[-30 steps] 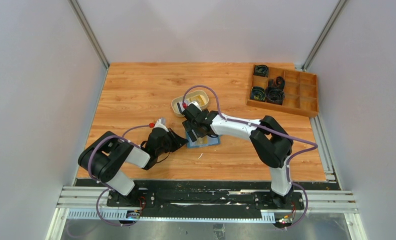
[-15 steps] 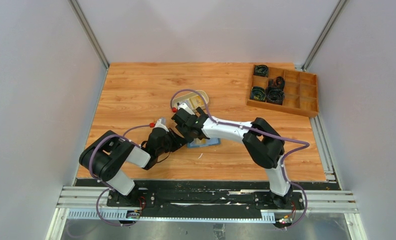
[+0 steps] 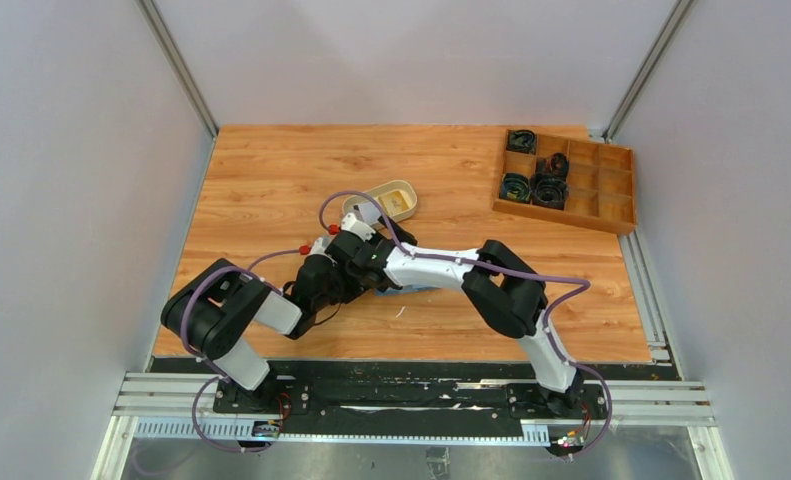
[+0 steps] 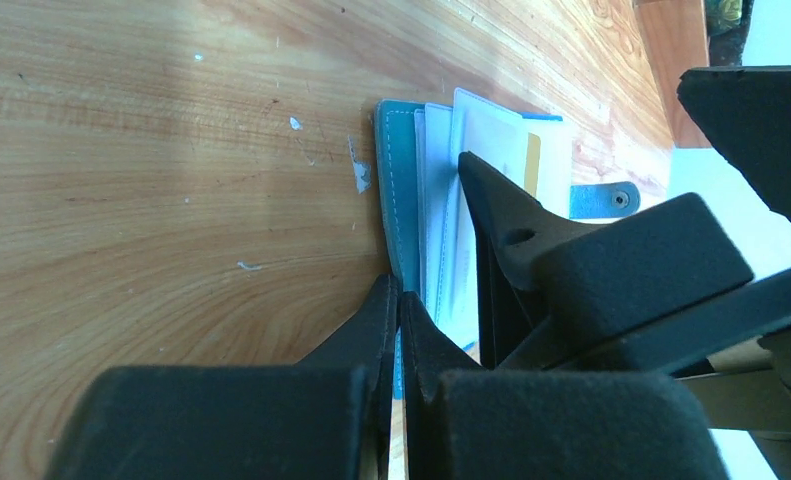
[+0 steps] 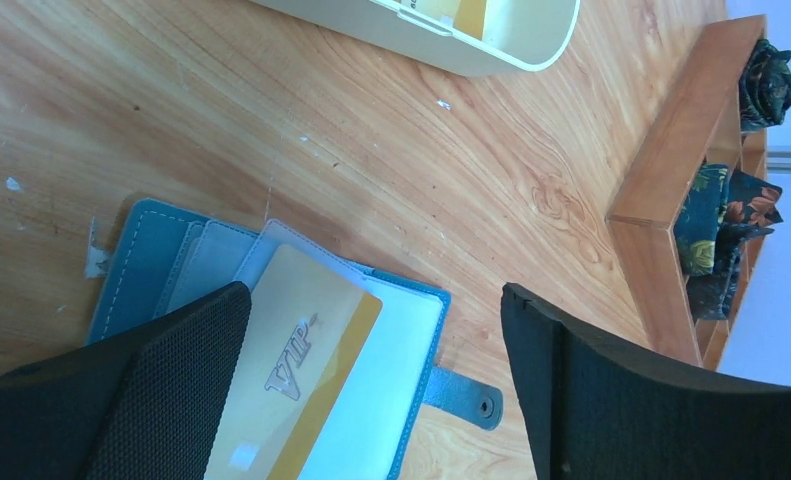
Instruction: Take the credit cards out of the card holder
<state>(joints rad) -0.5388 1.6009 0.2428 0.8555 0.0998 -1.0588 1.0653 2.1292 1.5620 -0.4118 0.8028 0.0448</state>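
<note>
Fingers of the right gripper [image 5: 373,300] spread wide above the open card holder [image 5: 146,260]. The left gripper [image 4: 399,297] has its fingers pressed shut, tips touching the holder's edge. A yellow credit card [image 5: 311,350] lies on the holder, between the right fingers.

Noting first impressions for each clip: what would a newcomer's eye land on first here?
The open blue wallet mid-table, a yellow VIP card poking from its pockets. The right gripper hangs wide open over that card, while the left gripper is shut on one edge of the wallet.
</note>
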